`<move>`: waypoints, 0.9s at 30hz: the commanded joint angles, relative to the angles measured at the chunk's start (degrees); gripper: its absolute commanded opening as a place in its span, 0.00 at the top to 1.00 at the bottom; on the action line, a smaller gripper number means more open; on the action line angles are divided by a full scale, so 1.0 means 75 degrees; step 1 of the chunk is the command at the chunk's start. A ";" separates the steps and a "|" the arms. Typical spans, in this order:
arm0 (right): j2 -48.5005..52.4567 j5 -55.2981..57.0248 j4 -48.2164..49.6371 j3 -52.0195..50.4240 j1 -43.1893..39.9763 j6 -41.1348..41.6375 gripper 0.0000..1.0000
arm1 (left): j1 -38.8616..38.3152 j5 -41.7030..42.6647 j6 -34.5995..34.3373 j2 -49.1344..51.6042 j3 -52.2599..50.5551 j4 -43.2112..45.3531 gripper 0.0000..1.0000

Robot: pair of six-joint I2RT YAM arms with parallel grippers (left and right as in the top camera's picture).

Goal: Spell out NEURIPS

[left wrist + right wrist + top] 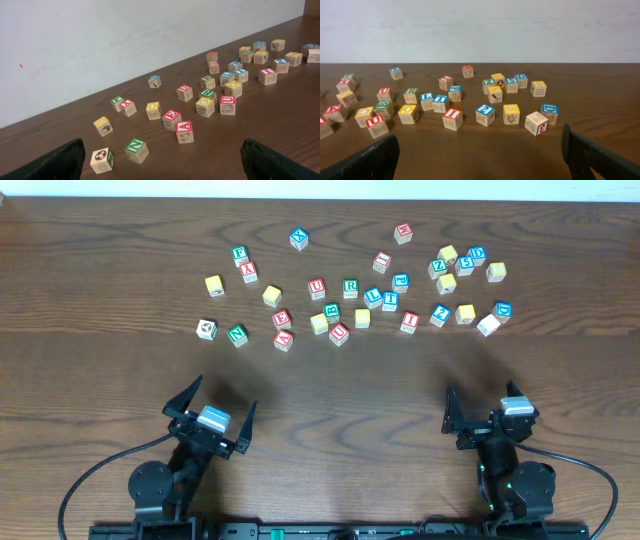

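Small pale wooden cubes (299, 238) with coloured borders lie scattered over the far half of the dark counter (330, 390). The green-edged N cube (237, 334) sits at the near left, with the red E cube (282, 319) just beside it to the right. A red U cube (339, 333) lies at the middle front, the green R cube (350, 287) behind it and the red I cube (409, 321) further right. A yellow-topped cube (511, 114) may be the S; the P I cannot pick out. The left gripper (227, 392) and right gripper (481, 392) both stand wide open and empty, well apart from the cubes
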 commanded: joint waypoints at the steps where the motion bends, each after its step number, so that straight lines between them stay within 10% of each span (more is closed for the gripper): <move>1: -0.0044 -0.0017 -0.0035 -0.0009 0.0017 0.0073 0.01 | 0.0032 0.0015 -0.0125 -0.0052 -0.0157 -0.0271 0.02; 27: -0.0044 -0.0017 -0.0035 -0.0009 0.0047 0.0073 0.01 | 0.0032 -0.0204 -0.0119 -0.0052 -0.0157 -0.0251 0.03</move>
